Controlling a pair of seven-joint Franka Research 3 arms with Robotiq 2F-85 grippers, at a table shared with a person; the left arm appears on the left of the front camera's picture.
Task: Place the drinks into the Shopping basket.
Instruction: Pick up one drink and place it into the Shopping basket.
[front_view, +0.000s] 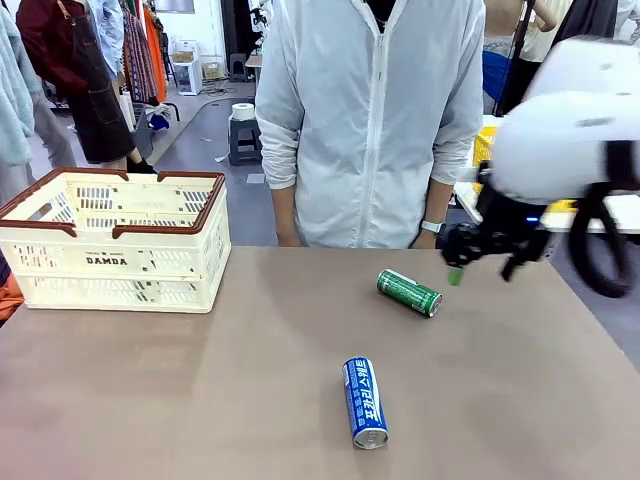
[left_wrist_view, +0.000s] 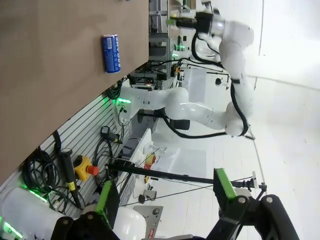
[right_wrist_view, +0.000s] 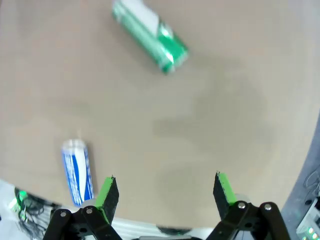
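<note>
Right end effector (right_wrist_view: 165, 179) empty, spread wide over table (right_wrist_view: 225, 100); green can (right_wrist_view: 150, 35) motion-blurred, lettering unreadable.

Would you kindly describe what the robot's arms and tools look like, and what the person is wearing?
The right arm is a glossy white, rounded shell with a black cable looping beside it. The right tool and left tool are black with bright green pads. The person wears a white zip-front jacket and a pale wristband.
</note>
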